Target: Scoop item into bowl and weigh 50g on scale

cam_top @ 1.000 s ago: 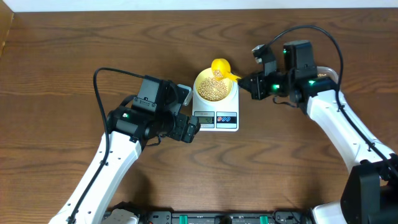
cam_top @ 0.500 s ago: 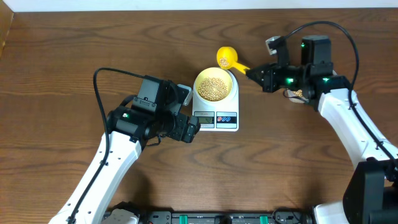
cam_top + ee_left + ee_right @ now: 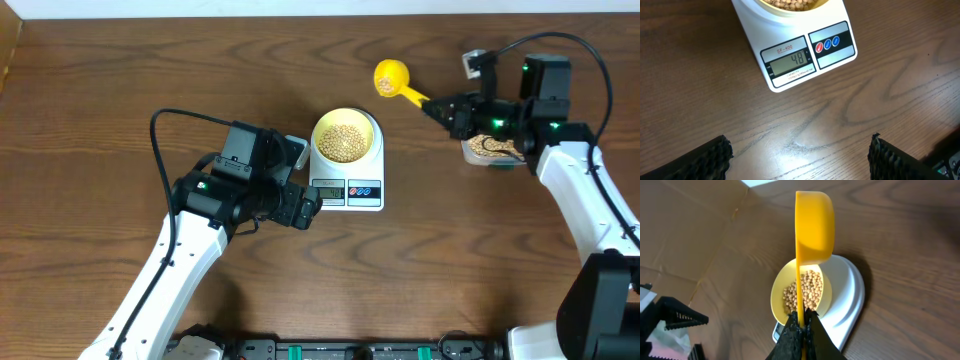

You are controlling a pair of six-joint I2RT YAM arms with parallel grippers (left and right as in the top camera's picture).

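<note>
Forty-eight shows on the display (image 3: pixel 790 62) of the scale (image 3: pixel 837 20), just ahead of the left gripper (image 3: pixel 800 160). That gripper hangs well above the table (image 3: pixel 850 110) with its fingers (image 3: pixel 710 155) spread wide and holding nothing.

The change is on the other side. A second ago the right gripper (image 3: pixel 440 106) had the yellow scoop (image 3: pixel 390 77) tipped over the bowl (image 3: pixel 345 137). Now it has drawn the scoop back, well clear of the rim. From the right wrist view the jaws are clamped tight on the scoop's thin handle. The scoop's cup (image 3: pixel 814 225) stands out in front of them, and the bowl (image 3: pixel 780 292) of beans (image 3: pixel 805 290) lies beyond and below it on the scale (image 3: pixel 850 300). Some beans remain in the cup.

The clear tub (image 3: pixel 490 150) with the rest of the beans sits just under the right wrist, behind the gripper.

My reading is that the pour is over and the weight is a touch short of the target. Another small top-up looks needed, a few beans rather than a full scoop, since a heavy tip would overshoot.
</note>
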